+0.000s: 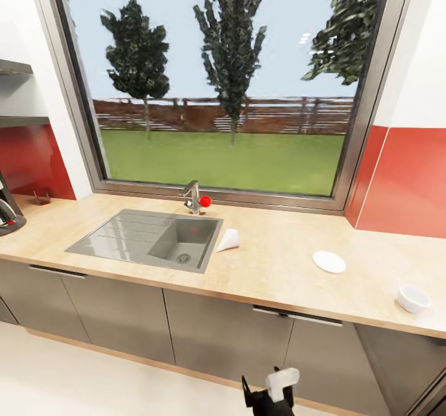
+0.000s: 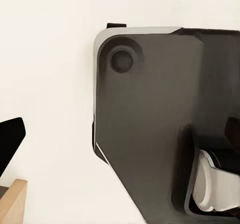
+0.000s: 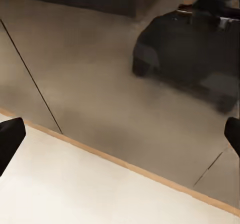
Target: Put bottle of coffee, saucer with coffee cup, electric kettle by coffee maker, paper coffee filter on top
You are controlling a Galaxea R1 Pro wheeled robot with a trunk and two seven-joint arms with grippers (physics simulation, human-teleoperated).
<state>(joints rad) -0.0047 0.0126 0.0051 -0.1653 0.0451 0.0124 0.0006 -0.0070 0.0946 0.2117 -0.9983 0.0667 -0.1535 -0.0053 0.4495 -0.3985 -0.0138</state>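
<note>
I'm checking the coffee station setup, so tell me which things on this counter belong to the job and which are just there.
For the job:
coffee maker, at the counter's far left edge of the head view
paper filter, lying beside the sink
saucer, bare
cup, apart from the saucer
countertop

Just there:
sink
tap
small dark holder by the red wall
</note>
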